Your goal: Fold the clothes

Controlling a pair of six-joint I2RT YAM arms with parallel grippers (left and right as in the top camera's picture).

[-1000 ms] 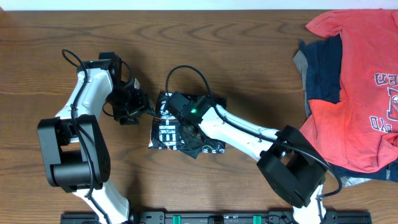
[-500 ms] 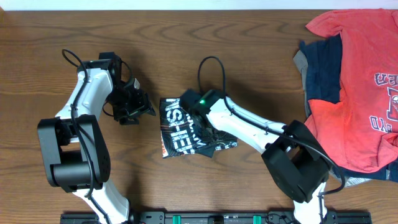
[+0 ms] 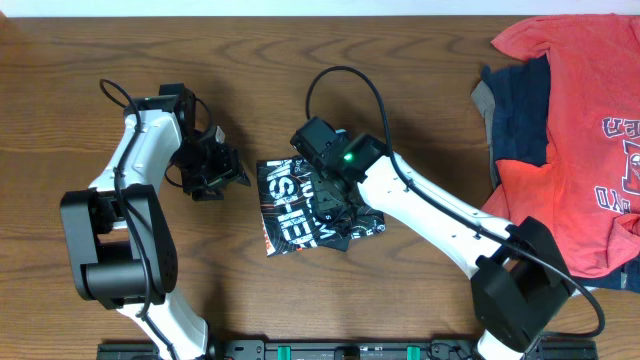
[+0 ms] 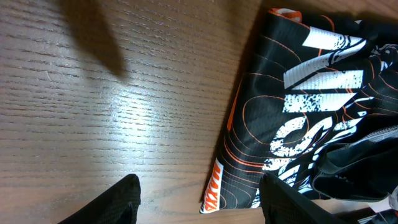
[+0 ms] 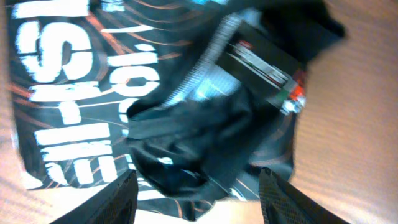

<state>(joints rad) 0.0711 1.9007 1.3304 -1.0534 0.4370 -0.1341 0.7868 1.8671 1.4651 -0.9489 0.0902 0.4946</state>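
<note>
The clothes, a black T-shirt (image 3: pixel 300 210) with orange contour lines and white lettering, lies as a folded bundle at the table's middle, with a rumpled dark flap (image 3: pixel 352 222) on its right side. My right gripper (image 3: pixel 335 185) hovers over the bundle's upper right part; in the right wrist view it (image 5: pixel 199 205) is open with the T-shirt (image 5: pixel 93 112) below and nothing between the fingers. My left gripper (image 3: pixel 232 172) stands open just left of the bundle, and in its own view it (image 4: pixel 199 208) straddles bare wood beside the T-shirt's corner (image 4: pixel 280 124).
A red T-shirt (image 3: pixel 580 120) with letter print lies over a navy garment (image 3: pixel 515 110) at the right edge, with a grey piece (image 3: pixel 483 100) beside them. A black rail (image 3: pixel 330 350) runs along the table's front edge.
My right gripper was shut on the T-shirt and has opened, letting it go, after shifting the bundle right, away from the left gripper. The left arm stayed still.
</note>
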